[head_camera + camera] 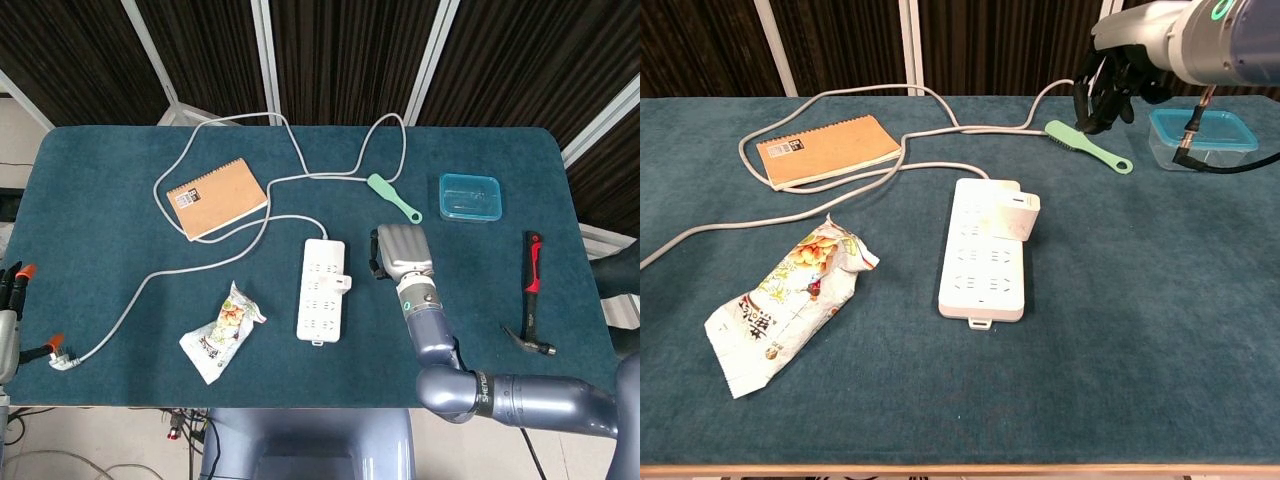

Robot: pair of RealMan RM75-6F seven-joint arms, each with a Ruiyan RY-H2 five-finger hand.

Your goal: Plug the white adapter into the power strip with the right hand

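The white power strip [321, 290] [985, 260] lies mid-table, its cord running off to the back. The white adapter [343, 283] [1017, 215] stands upright in a socket on the strip's right side, with nothing touching it. My right hand [400, 250] [1108, 85] hovers well above the table to the right of the strip, its fingers hanging down and holding nothing. In the chest view it sits over the back end of the green brush. My left hand shows only at the left edge of the head view.
A brown notebook [215, 197] [825, 148] lies back left and a snack bag [222, 331] [785, 300] front left. Right of the strip are a green brush [393, 197] [1088, 145], a blue container [470, 196] [1195, 138] and a hammer [531, 295]. The cord's plug [60, 355] rests near the front-left edge.
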